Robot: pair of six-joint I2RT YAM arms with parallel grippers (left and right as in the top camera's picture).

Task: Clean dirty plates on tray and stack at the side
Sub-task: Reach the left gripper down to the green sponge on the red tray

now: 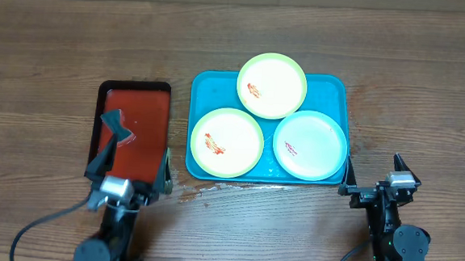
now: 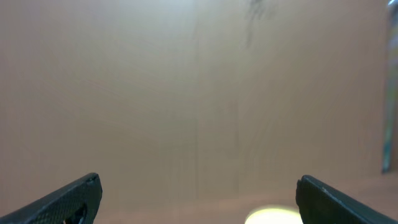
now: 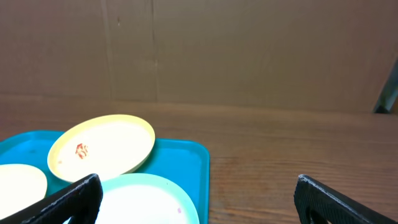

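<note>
Fingers (image 2: 336, 202) on the left gripper (image 2: 198, 202) and the right gripper (image 3: 196, 200) are wide apart, holding nothing — three plates (image 1: 272, 85) sit on the turquoise tray (image 1: 332, 92), the ones at 12 and 8 o'clock red-smeared, none cleaned or stacked.

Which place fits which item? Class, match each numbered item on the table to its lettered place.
Items:
1. pale blue plate
2. far yellow-green plate
3. turquoise tray
4. red tray

Places:
A. on the table, left of the turquoise tray
B. under all three plates
C. near right part of the turquoise tray
D. overhanging the turquoise tray's far rim

Pairs: 1-C, 2-D, 3-B, 4-A
</note>
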